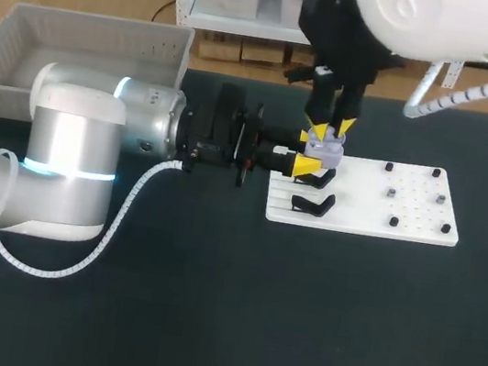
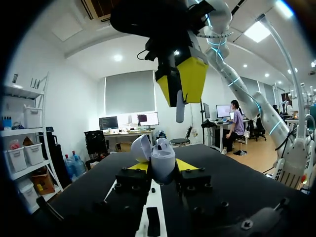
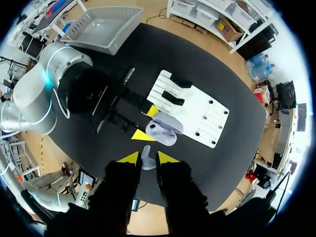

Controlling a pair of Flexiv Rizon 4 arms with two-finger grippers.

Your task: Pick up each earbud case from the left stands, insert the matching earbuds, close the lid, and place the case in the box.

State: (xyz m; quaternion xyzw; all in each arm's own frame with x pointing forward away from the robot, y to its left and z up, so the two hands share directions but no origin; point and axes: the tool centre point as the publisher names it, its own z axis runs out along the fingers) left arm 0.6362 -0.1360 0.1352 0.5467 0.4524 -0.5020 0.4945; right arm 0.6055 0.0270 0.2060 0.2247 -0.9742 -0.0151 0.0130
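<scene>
Lilac case (image 2: 163, 165) shows its open lid (image 2: 139, 147) from left wrist.

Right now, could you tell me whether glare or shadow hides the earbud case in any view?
Head view: even light, no glare on the case. Left wrist view: backlit by the room, yet the case and the earbud above it read plainly. Right wrist view: neither is shadowed.

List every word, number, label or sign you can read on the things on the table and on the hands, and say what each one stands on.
None can be read.
The open earbud case in the left hand, the earbud in the right hand, the white stand board and the grey box show no legible print, number or sign in any view.
</scene>
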